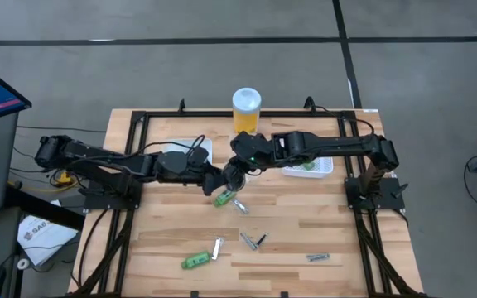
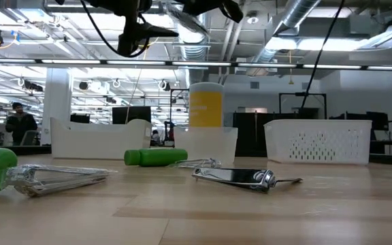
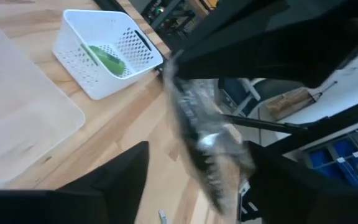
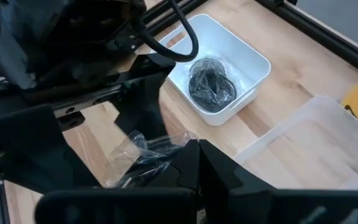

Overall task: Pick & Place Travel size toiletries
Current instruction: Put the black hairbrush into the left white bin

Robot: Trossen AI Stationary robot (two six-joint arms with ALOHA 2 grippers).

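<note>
- The clear-wrapped packet (image 4: 143,154) is held in the air over the middle of the table (image 1: 321,219), between the two arms. Its contents are blurred, but it looks like a dark, round, flat item in crinkled film.
- The right gripper (image 1: 234,175) seems to pinch the packet by one end, though its fingertips are largely hidden behind the film.
- The left gripper (image 1: 214,180) sits right against it. Its fingers (image 3: 126,171) are spread wide, one on either side of the packet and not touching it.
- This looks like a hand-over between the arms. To do it well, the left fingers should close on the firm item inside, not on loose film. The right should let go only once that grip is firm, since the slick wrap could slide or twist.
- Green bottles, three: one (image 1: 222,199) just below the grippers, one (image 1: 194,261) near the table's front edge, and one (image 3: 107,59) lying in the white perforated basket (image 3: 98,78).
- Silvery items loose on the table, about five: one (image 1: 240,205) beside the nearer bottle, one (image 1: 217,248) by the front bottle, a crossed pair (image 1: 253,241), and one (image 1: 317,258) off to the right. The low view shows that at least one of these is a nail clipper (image 2: 243,177).
- A dark clump (image 4: 211,87) lies in the white tray (image 4: 253,65); how many pieces it holds cannot be told.
- One clear tray (image 3: 17,124) and one yellow cylinder (image 1: 247,108) stand at the back.
</note>
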